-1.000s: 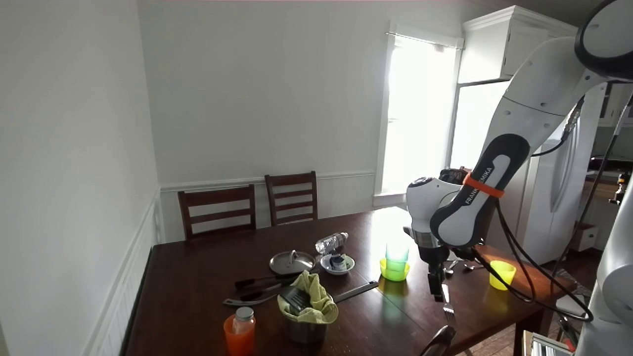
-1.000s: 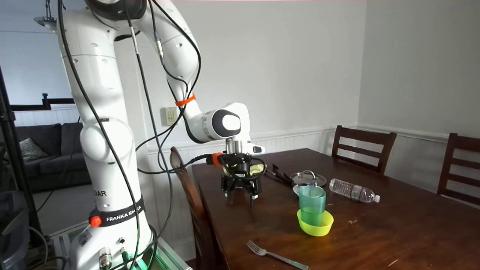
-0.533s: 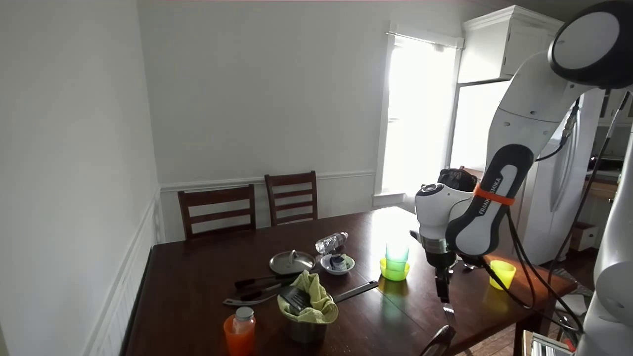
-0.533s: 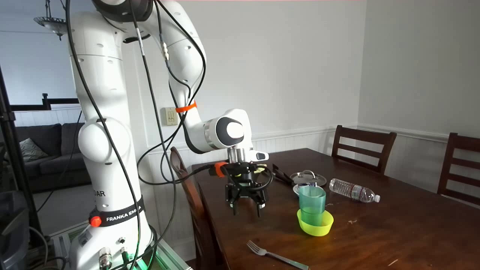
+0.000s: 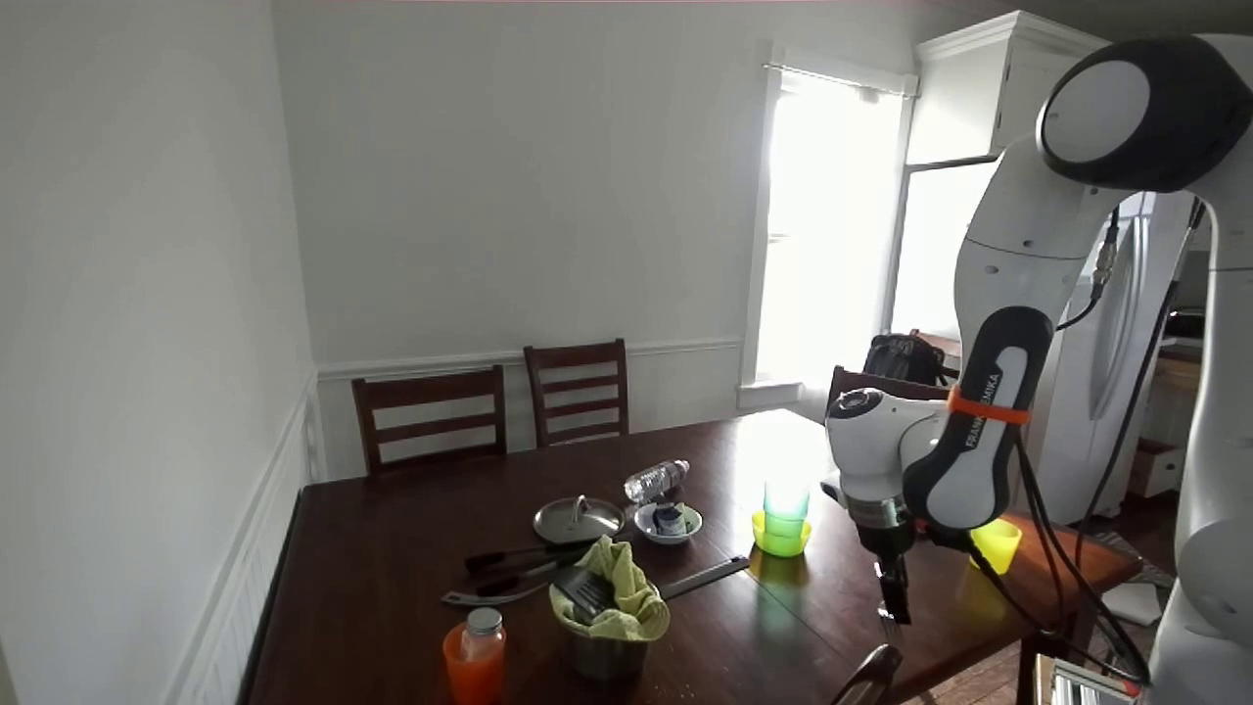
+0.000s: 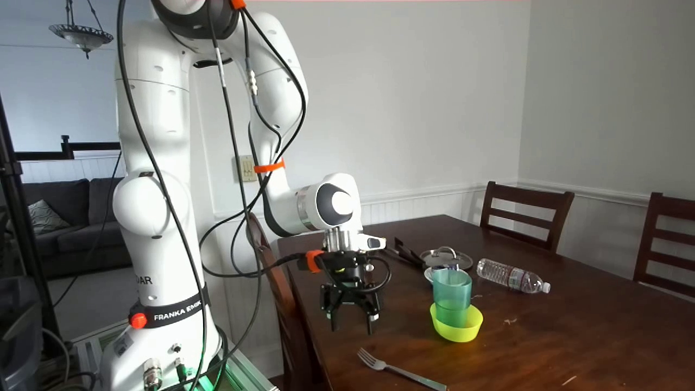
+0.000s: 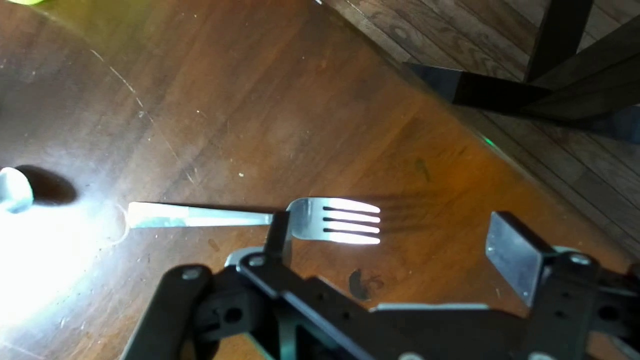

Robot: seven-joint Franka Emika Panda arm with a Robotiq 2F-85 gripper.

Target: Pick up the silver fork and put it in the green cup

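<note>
The smooth, rounded white Franka Emika Panda arm (image 6: 157, 108) has black joint covers (image 5: 1180, 113) with pale discs (image 5: 1094, 111), a dark base band (image 6: 172, 321) bearing white FRANKA lettering (image 6: 178, 310) and a red button (image 6: 138, 320), orange straps (image 6: 270, 167), looping black cables (image 6: 288, 259), a silver wrist collar (image 6: 340, 239), and black fingers (image 7: 276, 239) with flat grey pads (image 7: 512, 257) and silvery screw heads (image 7: 580, 258).

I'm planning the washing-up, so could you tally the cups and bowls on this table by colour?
Orange: 1, the orange cup
Blue-green: 1, the translucent tumbler
Yellow or lime: 2, the yellow cup and the lime bowl that the tumbler stands in
White: 1, the small white bowl
Total in view: 5
</note>
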